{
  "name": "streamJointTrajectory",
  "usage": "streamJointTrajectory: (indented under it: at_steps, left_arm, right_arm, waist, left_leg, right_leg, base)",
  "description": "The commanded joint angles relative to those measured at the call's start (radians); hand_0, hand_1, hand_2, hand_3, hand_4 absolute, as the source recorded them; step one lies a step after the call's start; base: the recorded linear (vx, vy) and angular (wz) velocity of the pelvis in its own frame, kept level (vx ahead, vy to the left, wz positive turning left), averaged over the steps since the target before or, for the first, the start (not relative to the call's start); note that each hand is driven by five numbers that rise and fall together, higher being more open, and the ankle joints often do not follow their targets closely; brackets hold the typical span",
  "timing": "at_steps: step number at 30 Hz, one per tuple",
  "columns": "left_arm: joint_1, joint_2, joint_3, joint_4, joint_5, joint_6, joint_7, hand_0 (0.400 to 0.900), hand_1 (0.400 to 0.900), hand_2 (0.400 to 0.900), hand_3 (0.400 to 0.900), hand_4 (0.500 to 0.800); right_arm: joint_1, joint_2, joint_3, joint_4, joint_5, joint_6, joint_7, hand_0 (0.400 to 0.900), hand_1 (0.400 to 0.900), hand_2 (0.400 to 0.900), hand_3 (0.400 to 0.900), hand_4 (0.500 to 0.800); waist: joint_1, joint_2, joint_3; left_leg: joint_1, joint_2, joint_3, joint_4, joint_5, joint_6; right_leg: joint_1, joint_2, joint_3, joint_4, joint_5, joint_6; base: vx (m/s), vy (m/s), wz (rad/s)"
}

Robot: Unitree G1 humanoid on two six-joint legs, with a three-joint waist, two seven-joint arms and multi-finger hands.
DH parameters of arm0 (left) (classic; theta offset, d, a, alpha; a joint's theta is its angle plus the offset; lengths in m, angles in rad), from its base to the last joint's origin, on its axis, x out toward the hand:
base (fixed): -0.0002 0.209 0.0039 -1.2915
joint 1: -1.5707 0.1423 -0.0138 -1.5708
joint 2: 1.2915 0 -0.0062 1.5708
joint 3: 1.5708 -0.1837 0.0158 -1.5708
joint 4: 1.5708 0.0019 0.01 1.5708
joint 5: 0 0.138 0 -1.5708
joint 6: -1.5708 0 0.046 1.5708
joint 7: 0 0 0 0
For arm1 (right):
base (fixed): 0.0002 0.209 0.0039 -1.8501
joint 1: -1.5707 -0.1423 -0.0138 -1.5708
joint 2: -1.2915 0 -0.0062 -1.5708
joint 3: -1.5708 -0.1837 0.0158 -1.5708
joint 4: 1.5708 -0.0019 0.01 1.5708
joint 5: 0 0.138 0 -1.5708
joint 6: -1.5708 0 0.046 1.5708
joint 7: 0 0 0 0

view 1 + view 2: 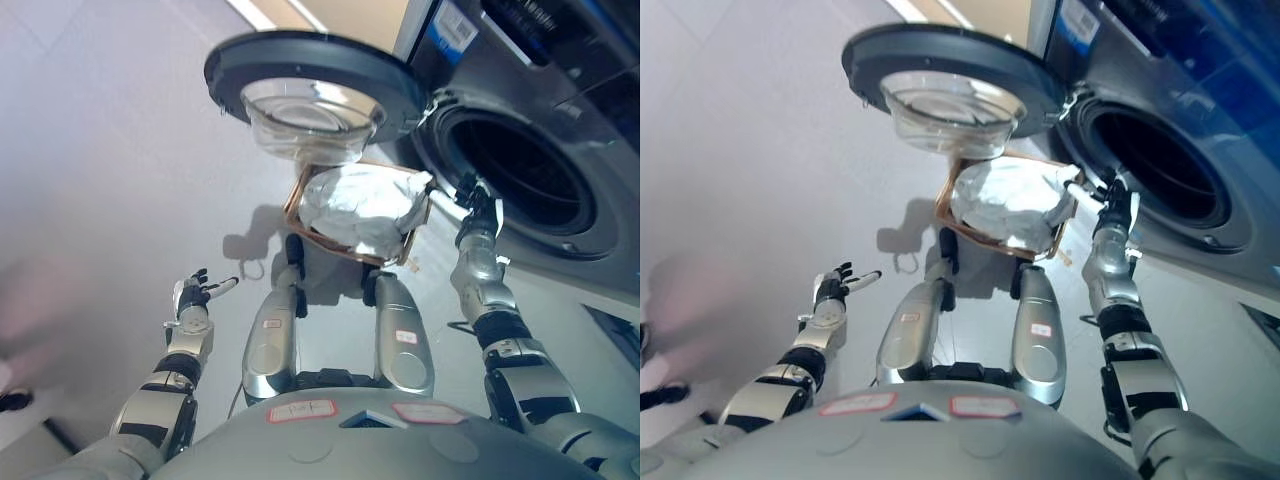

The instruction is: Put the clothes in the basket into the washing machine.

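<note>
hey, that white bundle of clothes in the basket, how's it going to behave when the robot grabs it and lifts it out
The white clothes look crumpled and heaped in the basket, so they will probably sag and trail, not lift as one stiff piece. They seem light for their bulk. A hanging end may snag on the basket rim or the washing machine opening.

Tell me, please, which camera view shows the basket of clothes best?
The left eye view: the basket with its white clothes sits below the open washer door, its brown rim showing on the left and lower sides. The right eye view shows the same basket, with slightly more rim visible beside the door.
</note>
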Motion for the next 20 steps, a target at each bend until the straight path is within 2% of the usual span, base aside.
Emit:
streamJointTrajectory:
  at_steps: [1, 9, 20]
  left_arm:
    - [-0.026, 0.040, 0.044, 0.067, 0.016, -0.023, 0.012, 0.900, 0.900, 0.900, 0.900, 0.800]
    - [0.022, 0.030, 0.058, 0.164, 0.063, 0.000, -0.030, 0.900, 0.900, 0.900, 0.900, 0.800]
    - [0.078, 0.029, 0.051, 0.218, 0.133, 0.019, -0.098, 0.900, 0.900, 0.900, 0.900, 0.800]
  right_arm:
    - [0.024, -0.001, -0.028, 0.044, -0.044, -0.043, 0.010, 0.900, 0.900, 0.900, 0.900, 0.800]
    - [0.119, 0.063, -0.094, 0.348, -0.040, 0.005, 0.046, 0.900, 0.900, 0.900, 0.900, 0.800]
    - [0.194, 0.077, -0.088, 0.583, -0.155, 0.085, 0.130, 0.900, 0.900, 0.900, 0.900, 0.800]
  waist:
    - [-0.017, -0.037, -0.089]
    - [-0.026, -0.051, -0.174]
    - [-0.028, -0.063, -0.229]
  left_leg:
    - [0.099, -0.057, -0.003, -0.015, -0.079, 0.000]
    - [0.265, -0.053, 0.013, -0.121, -0.072, -0.003]
    - [0.410, -0.054, 0.033, -0.135, -0.113, 0.009]
  right_leg:
    - [0.151, 0.025, -0.021, -0.297, 0.268, 0.007]
    - [0.316, 0.036, -0.012, -0.396, 0.280, 0.028]
    - [0.461, 0.038, -0.005, -0.399, 0.237, 0.033]
  base:
    - [0.01, 0.067, -0.11]
    - [0.04, 0.047, -0.09]
    - [0.07, 0.017, -0.05]
